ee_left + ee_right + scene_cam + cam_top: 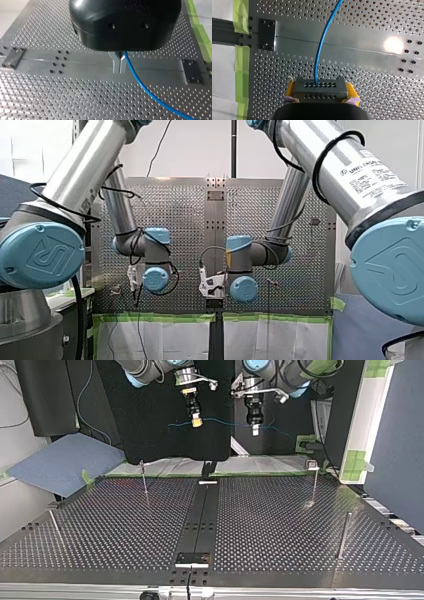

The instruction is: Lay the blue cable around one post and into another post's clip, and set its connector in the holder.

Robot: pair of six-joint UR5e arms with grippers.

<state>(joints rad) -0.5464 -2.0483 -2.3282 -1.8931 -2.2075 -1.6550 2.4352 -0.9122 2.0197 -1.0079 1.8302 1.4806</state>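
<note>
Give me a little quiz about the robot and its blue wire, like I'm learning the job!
1. True or false: the cable lies on the table.
2. The cable is: A red, B blue, C green.
3. How many hands hold it?
Key: 1 false, it is held up in the air. 2 B. 3 two: left hand and right hand.
</note>
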